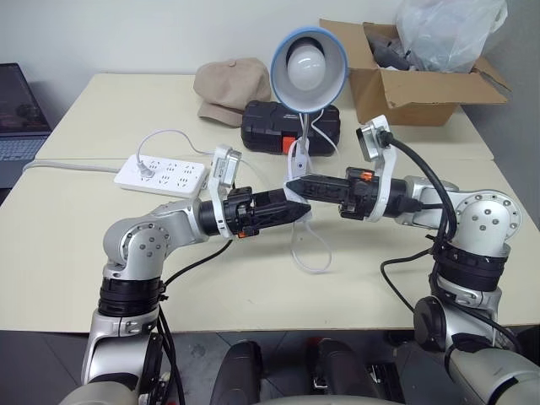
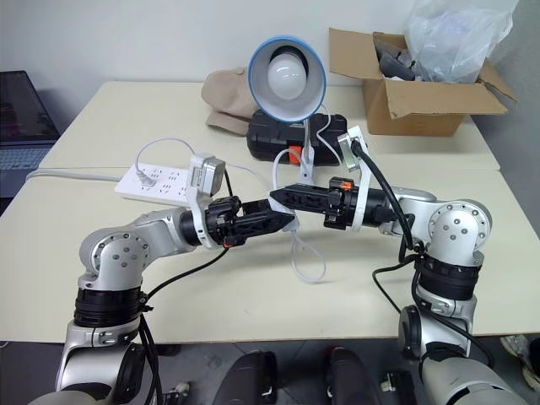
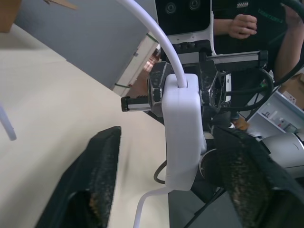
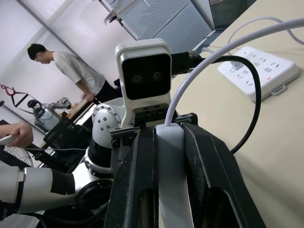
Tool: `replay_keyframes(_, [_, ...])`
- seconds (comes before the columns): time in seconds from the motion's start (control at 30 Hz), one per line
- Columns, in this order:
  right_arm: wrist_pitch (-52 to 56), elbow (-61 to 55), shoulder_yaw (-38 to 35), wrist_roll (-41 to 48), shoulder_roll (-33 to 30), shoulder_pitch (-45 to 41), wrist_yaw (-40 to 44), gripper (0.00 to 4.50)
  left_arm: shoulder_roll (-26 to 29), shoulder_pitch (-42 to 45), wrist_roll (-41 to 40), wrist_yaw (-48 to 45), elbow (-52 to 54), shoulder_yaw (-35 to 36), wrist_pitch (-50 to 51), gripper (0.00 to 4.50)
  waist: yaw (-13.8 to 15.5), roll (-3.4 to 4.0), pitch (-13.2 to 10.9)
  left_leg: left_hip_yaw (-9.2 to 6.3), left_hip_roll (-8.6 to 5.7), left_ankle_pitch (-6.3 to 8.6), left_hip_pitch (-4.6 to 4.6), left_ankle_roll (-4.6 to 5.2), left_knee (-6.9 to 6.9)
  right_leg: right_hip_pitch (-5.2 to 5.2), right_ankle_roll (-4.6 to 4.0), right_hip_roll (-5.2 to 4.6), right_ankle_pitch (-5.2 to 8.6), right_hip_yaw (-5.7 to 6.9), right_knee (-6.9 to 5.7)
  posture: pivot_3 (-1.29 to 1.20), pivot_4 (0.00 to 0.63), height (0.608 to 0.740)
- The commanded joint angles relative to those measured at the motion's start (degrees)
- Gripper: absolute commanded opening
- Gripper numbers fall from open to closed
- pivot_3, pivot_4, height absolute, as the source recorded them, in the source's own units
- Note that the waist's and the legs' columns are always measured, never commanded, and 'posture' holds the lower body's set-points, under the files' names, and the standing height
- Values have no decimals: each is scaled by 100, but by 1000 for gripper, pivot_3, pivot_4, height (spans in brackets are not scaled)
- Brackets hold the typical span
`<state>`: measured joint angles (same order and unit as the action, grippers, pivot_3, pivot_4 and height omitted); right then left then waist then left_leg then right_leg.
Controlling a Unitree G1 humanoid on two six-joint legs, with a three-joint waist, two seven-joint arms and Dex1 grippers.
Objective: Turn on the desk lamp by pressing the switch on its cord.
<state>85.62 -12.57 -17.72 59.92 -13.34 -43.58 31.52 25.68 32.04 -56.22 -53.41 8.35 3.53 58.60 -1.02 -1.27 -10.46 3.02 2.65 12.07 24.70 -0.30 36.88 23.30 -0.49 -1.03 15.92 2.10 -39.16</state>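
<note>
Above table, right pincer (image 1: 297, 186) grips switch (image 4: 172, 171); left pincer (image 1: 297, 211) level, facing.

1. White power strip (image 1: 162, 175) lies flat on the cream table (image 1: 76, 245), toward its left side, with a plug seated in its left end.
2. Thick white cable (image 1: 72, 167) leaves the strip and runs off the table's left edge.
3. Beige cap (image 1: 229, 87) rests at the far side of the table.
4. Black case (image 1: 270, 126) with a red latch sits just beside the cap.
5. Open cardboard box (image 1: 419, 87) stands at the far right, a clear plastic bag (image 1: 451, 32) bulging from it.
6. Laptop (image 1: 20, 114) at the far left, off the table.
7. A person (image 4: 66, 69) in a light shirt stands in the background.
</note>
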Motion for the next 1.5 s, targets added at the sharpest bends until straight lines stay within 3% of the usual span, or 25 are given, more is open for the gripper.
replay_keyframes(0.03, [-94, -59, -21, 297, -45, -137, -66, 396, 29, -30, -12, -133, 92, -78, -59, 2204, 0, 0, 0, 0, 0, 0, 0, 0, 0, 0, 0, 0, 0, 0, 0, 0, 150, 740])
replay_keyframes(0.37, [-110, -8, -6, 605, -80, -196, -243, 396, -34, -13, 35, -218, -16, -118, -162, 489, 0, 0, 0, 0, 1, 0, 0, 0, -1, 0, 0, 0, 0, 0, 3, 0, 150, 740])
replay_keyframes(0.8, [-220, 42, 80, 813, -140, -173, -406, 396, 54, -58, -22, -344, -12, -163, -89, 476, -1, 0, 0, 1, 0, 0, 0, 1, -1, 0, 1, 0, 1, -1, 4, 0, 150, 740])
replay_keyframes(0.87, [-253, 55, 102, 836, -151, -160, -436, 396, 126, -75, 73, -368, 12, -225, -103, 1161, -1, 0, 0, 1, 0, 0, 0, 1, -1, 0, 1, 0, 1, -1, 4, 0, 150, 740])
replay_keyframes(1.03, [-334, 123, 88, 886, -137, -127, -581, 396, 305, -198, 115, -519, 134, -319, -115, 2057, -2, 0, 0, 1, 0, 0, 0, 1, -2, 0, 2, 0, 1, -1, 5, 0, 150, 740])
replay_keyframes(1.27, [-467, 568, -254, 927, 85, 36, -1390, 396, 836, -585, 477, -784, 573, -462, -428, 3295, -43, -2, 1, 1, 1, 1, 0, 1, -5, 0, 1, 0, 1, -1, 5, 0, 150, 740])
replay_keyframes(1.47, [-835, 945, -97, 333, 51, 448, -1777, 396, 1183, -858, 1198, -870, 938, -655, -1176, 4469, -40, -3, 2, 3, 0, 1, 1, 1, -5, 0, 1, -1, 1, -3, 9, 0, 150, 740])
replay_keyframes(1.5, [-911, 976, -9, 206, 8, 521, -1755, 396, 1228, -897, 1292, -867, 1011, -669, -1283, 4500, -42, -3, 2, 3, 0, 1, 1, 1, -5, 0, 1, -1, 1, -3, 10, 0, 150, 740])
